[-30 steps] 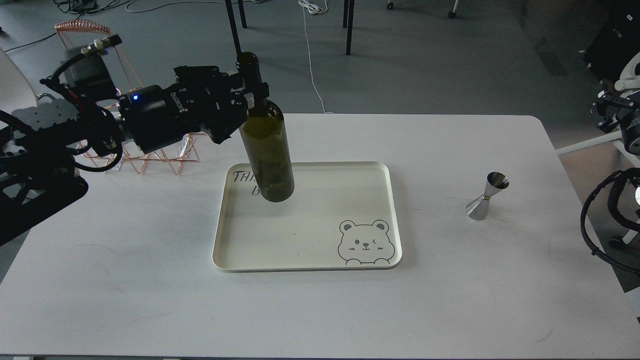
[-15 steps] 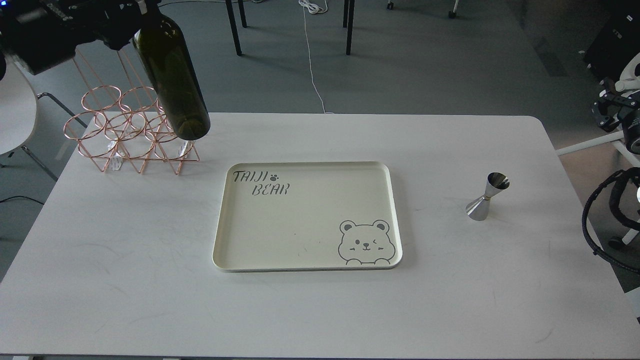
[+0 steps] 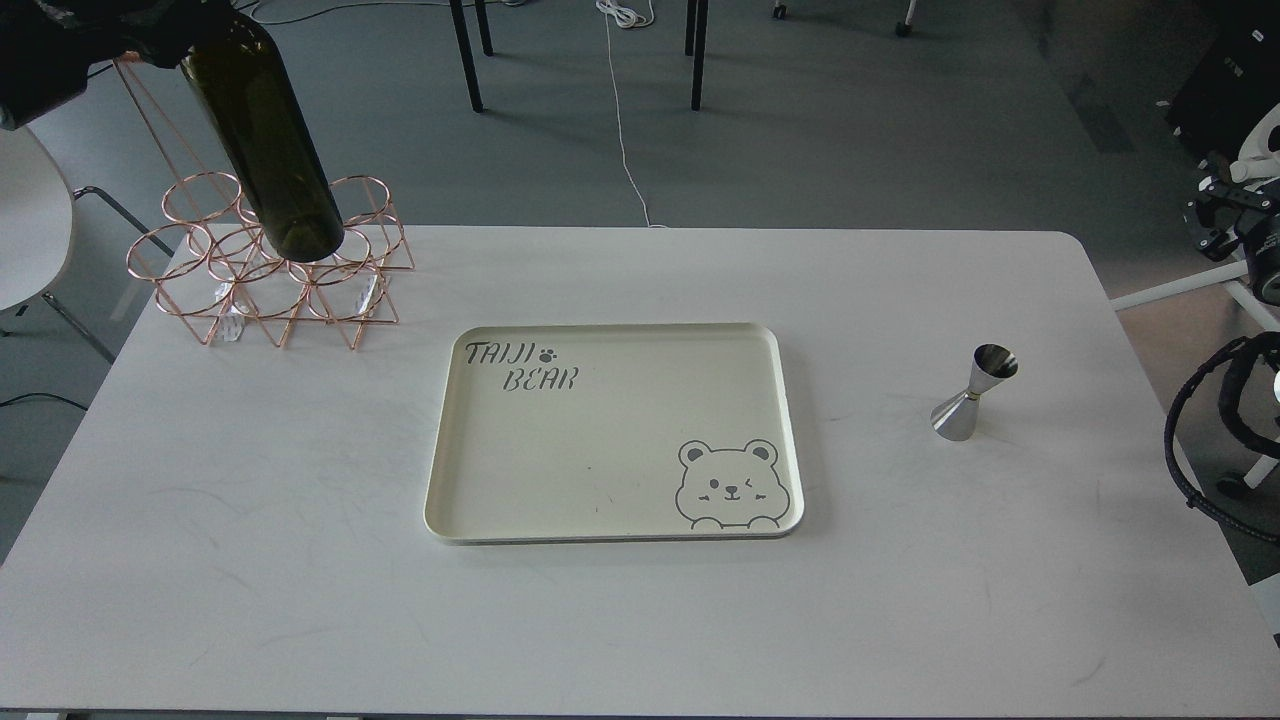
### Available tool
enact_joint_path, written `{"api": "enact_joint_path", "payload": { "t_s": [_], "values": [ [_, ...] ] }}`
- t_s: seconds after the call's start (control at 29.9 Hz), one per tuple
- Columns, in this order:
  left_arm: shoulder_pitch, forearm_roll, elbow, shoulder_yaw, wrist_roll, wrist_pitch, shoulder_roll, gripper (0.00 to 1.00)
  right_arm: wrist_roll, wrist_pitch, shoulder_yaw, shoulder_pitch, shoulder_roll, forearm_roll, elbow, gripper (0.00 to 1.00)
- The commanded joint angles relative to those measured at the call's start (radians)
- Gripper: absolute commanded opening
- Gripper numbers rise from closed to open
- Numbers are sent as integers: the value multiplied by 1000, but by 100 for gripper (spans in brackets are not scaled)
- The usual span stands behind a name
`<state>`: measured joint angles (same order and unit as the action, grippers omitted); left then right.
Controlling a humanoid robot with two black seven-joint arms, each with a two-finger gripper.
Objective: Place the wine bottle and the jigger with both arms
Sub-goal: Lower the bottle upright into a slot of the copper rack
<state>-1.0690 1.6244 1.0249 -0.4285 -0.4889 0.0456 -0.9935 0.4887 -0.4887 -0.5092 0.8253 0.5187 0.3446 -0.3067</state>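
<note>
1. One hand shows only as a dark mass at the top-left corner: the left hand point(image 3: 60, 40) is cut by the picture's edge, and its fingers cannot be told apart, so whether it is wide or closed cannot be told.
2. The wine bottle point(image 3: 265, 140) hangs off the tabletop point(image 3: 300, 560) from that dark mass. Its neck end is hidden in the corner, so the grip itself is not visible.
3. The bottle's long axis is tilted, with the top toward the upper left and the base toward the lower right. The base lies over the copper wire rack point(image 3: 270, 270); whether they touch cannot be told.
4. The rack stands at the far left corner of the tabletop, close to the far edge.
5. The right hand point(image 3: 1215, 215) sits at the right edge of the picture, beyond the tabletop; it is too small and dark to tell how its fingers stand.
6. The cream tray point(image 3: 620, 440) lies flat mid-tabletop and holds nothing; only its printed bear and lettering show.
7. The jigger point(image 3: 973, 392) stands upright, slightly leaning, well apart from the tray on its right, with bare tabletop all round it.
</note>
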Motion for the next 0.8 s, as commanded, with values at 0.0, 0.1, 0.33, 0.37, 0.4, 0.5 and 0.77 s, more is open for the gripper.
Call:
{"api": "enact_joint_path", "payload": {
  "t_s": [0.0,0.1,0.33,0.37,0.4,0.5,0.77],
  "values": [
    [3,-3,0,-1,0,2,15,8,0,0,0,0,1,-1,0,98],
    [3,-3,-2,1,0,4,24,8,0,0,-2,0,1,0,0,98],
    [6,2,-9,1,0,4,42,8,0,0,-2,-3,0,0,0,98],
    [11,3,-9,1,0,4,42,8,0,0,0,-3,0,-1,1,98],
    [12,3,-11,1,0,4,42,8,0,0,0,-5,0,-1,1,98],
    [14,6,-35,1,0,5,62,7,0,0,-2,-8,0,-1,1,98],
    [21,8,-92,1,0,7,85,7,0,0,1,-12,0,-1,1,98]
  ]
}}
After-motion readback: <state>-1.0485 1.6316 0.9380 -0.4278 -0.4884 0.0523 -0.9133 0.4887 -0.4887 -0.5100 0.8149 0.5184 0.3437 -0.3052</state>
